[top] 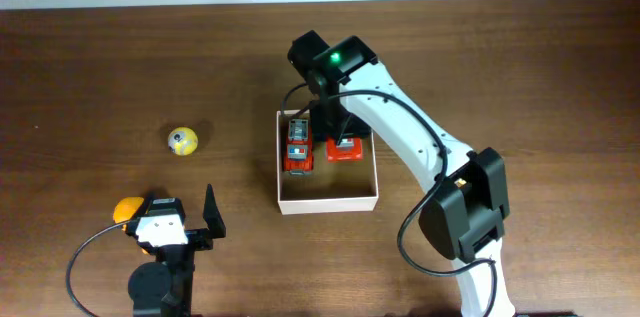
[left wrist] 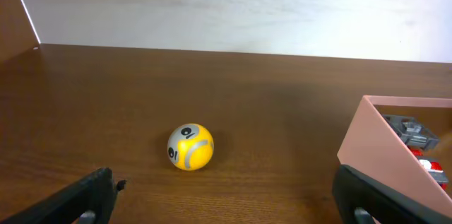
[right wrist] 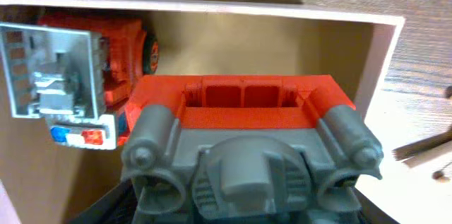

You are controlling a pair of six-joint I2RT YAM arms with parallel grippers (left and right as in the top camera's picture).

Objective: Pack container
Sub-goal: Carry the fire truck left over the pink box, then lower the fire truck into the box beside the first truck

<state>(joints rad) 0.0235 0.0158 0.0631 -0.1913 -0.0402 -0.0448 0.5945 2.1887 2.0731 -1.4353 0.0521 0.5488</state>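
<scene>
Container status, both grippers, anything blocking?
Left gripper open, idle. Right gripper over container, holding a red toy vehicle. One red toy vehicle inside. Yellow ball outside. Nothing blocking.

Our right arm [top: 420, 147] reaches diagonally up the table from its base at the lower right, elbow bent, wrist turned downward with its green light on. Our right gripper [top: 343, 142] hangs low under the wrist; its jaws are partly closed on a red toy vehicle. Our left arm [top: 160, 267] sits folded near its base at the lower left. Our left gripper [top: 185, 215] points forward, fingers [left wrist: 88, 196] spread wide apart and holding nothing.
</scene>
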